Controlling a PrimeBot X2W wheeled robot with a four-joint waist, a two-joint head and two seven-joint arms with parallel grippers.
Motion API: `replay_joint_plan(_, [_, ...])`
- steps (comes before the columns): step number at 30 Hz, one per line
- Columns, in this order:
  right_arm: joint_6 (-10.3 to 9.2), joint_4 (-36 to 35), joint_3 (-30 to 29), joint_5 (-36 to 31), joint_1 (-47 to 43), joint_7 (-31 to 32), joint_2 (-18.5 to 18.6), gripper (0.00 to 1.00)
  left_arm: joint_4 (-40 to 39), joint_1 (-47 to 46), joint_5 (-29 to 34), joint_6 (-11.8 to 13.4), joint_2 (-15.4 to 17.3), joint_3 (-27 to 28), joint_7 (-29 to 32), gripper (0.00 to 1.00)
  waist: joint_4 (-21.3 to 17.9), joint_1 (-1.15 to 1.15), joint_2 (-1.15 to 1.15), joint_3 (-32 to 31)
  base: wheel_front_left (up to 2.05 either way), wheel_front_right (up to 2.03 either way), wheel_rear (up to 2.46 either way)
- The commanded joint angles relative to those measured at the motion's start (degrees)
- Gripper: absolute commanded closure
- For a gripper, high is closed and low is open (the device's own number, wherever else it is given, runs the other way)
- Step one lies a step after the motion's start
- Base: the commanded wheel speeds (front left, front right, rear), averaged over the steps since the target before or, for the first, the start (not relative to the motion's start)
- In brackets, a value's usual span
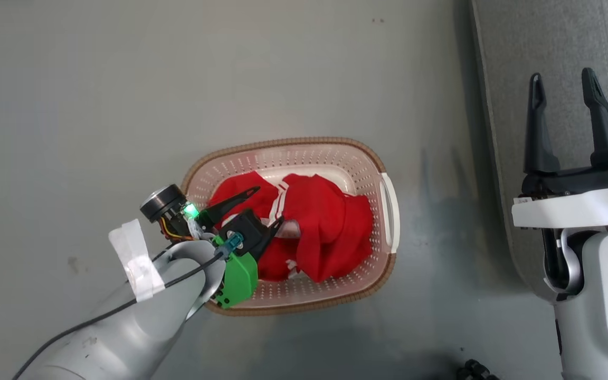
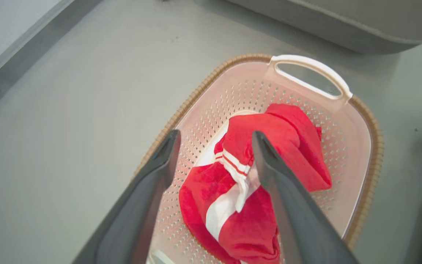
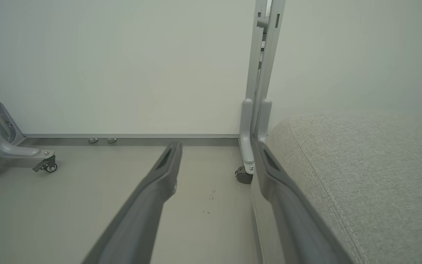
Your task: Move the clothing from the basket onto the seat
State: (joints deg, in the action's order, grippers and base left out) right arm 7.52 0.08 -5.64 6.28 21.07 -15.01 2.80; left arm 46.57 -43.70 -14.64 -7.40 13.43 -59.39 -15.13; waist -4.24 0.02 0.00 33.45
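Note:
The cream basket (image 1: 304,143) with a brown rim stands on the grey floor, and the red clothing (image 1: 330,227) with white stripes lies bunched inside it. My left gripper (image 1: 269,204) reaches in over the basket's left end, open, its fingers astride the heap's left part with nothing gripped. In the left wrist view the open left gripper (image 2: 215,135) frames the clothing (image 2: 291,146) inside the basket (image 2: 376,146). My right gripper (image 1: 561,76) stands open and empty over the edge of the grey seat (image 1: 557,42). The right wrist view has that gripper (image 3: 216,146) beside the seat (image 3: 372,176).
The seat (image 2: 343,18) lies just beyond the basket's white handle (image 2: 310,73). A metal frame post (image 3: 260,73) on a caster (image 3: 243,176) stands at the seat's far corner against a pale wall. Another wheeled frame leg (image 3: 13,150) stands at the left.

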Motion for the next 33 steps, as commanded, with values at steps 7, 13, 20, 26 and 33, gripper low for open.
replay_joint_plan(7, [-0.07,-0.2,1.1,2.1,2.3,-0.2,0.1,0.0,9.1,-8.1,-5.0,-0.2,-1.0,-10.6,0.6,0.0,-6.4,-0.02,0.0,11.3,0.0,0.0,0.0])
replay_joint_plan(13, [-0.07,-0.8,2.0,3.6,3.3,-0.2,0.1,0.0,12.7,-10.9,-5.8,-0.2,-1.4,-13.7,3.2,0.0,-8.5,-0.02,0.0,13.9,0.0,0.0,0.0])
replay_joint_plan(20, [-0.07,-1.8,2.8,4.6,3.7,-0.2,0.1,0.0,15.8,-12.5,-6.1,-0.1,-1.5,-14.1,4.7,0.0,-10.2,-0.02,0.0,16.1,0.0,0.0,0.0])
replay_joint_plan(26, [-0.07,-2.6,2.9,4.7,4.3,-0.2,0.1,0.0,17.2,-13.8,-4.5,-0.1,-1.4,-14.1,4.9,0.0,-10.9,-0.02,0.0,18.5,0.0,0.0,0.0])
replay_joint_plan(33, [-0.07,-2.7,3.4,4.1,5.0,-0.2,0.1,0.0,19.3,-16.3,-4.2,-0.1,-2.0,-14.1,3.7,0.0,-10.8,-0.02,0.0,20.6,0.0,0.0,0.0])
